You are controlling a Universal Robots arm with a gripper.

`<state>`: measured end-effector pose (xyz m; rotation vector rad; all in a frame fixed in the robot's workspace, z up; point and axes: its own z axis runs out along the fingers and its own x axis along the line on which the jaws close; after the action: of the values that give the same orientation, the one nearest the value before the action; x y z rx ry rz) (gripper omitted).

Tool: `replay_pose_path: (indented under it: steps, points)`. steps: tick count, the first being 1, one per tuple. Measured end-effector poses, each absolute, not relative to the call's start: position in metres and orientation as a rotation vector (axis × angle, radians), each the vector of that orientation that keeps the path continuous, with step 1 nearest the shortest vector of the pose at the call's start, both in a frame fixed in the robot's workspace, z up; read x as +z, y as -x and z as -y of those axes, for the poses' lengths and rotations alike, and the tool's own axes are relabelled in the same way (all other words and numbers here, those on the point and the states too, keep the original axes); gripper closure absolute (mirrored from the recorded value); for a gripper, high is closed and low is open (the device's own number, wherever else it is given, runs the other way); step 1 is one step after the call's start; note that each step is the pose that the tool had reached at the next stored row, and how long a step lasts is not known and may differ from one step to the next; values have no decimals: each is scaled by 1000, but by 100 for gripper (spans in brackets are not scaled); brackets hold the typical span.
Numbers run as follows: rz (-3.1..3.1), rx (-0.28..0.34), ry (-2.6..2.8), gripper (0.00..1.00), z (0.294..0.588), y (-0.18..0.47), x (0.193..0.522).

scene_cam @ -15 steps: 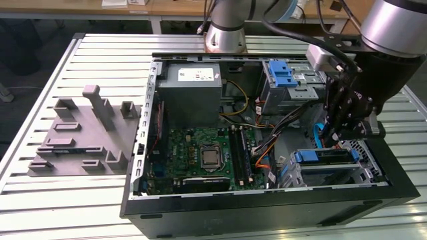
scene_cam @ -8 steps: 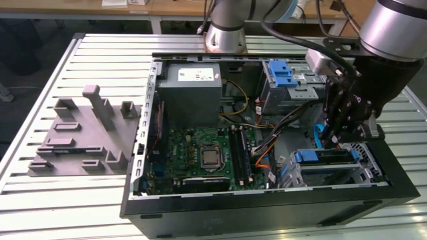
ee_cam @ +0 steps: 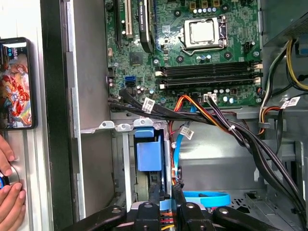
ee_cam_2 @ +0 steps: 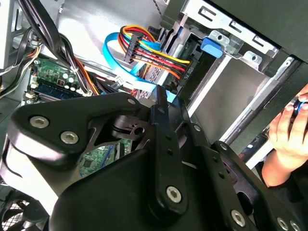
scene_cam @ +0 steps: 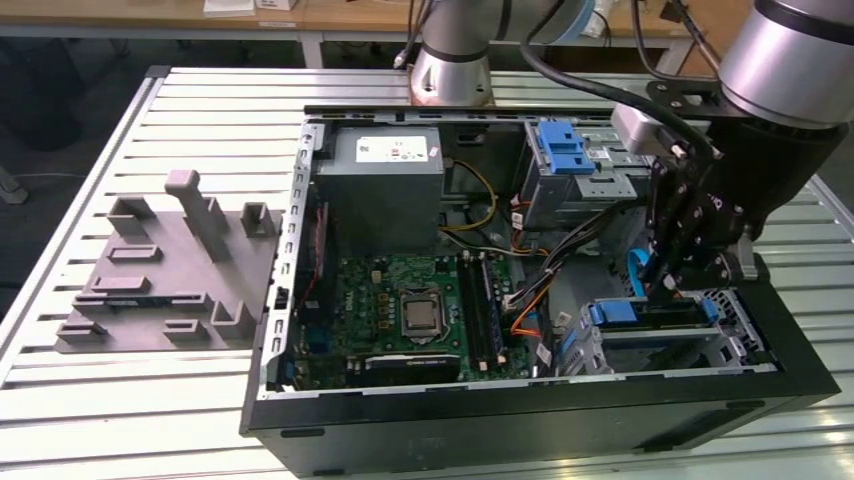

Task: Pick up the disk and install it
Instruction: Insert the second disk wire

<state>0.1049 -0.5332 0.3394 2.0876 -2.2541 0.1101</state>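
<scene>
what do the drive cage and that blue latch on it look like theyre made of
Drive cage: looks like bare sheet metal, dull silver-grey, with folded edges and punched holes. Blue latch: probably moulded plastic, going by its even saturated colour and soft sheen.

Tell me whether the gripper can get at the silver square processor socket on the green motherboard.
Probably yes: the processor socket lies uncovered in the open black case, and the cables run beside the gripper, not over it.
</scene>
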Motion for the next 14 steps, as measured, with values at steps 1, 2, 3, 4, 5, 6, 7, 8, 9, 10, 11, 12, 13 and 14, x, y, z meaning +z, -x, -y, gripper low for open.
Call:
replay_pose_path:
  steps: [1, 2, 3, 4, 5, 6, 7, 8, 9, 10, 11, 12, 13, 14]
  points:
    - [2254, 110, -2088, 75, 533, -105, 339]
    - [2254, 110, -2088, 75, 533, -105, 339]
    - [2254, 110, -2088, 75, 534, -105, 339]
    - [2254, 110, -2088, 75, 534, -105, 339]
    - [2254, 110, -2088, 75, 534, -105, 339]
    - [2254, 110, -2088, 75, 534, -105, 338]
    - [2254, 110, -2088, 75, 535, -105, 338]
    - [2254, 110, -2088, 75, 535, -105, 338]
    - [2254, 110, -2088, 75, 535, -105, 338]
    - [2254, 110, -2088, 75, 535, -105, 338]
    - [2254, 110, -2088, 75, 536, -105, 337]
    - [2254, 110, -2088, 75, 536, -105, 337]
    - [2254, 110, -2088, 75, 536, -105, 337]
    - [2254, 110, -2088, 75, 536, -105, 337]
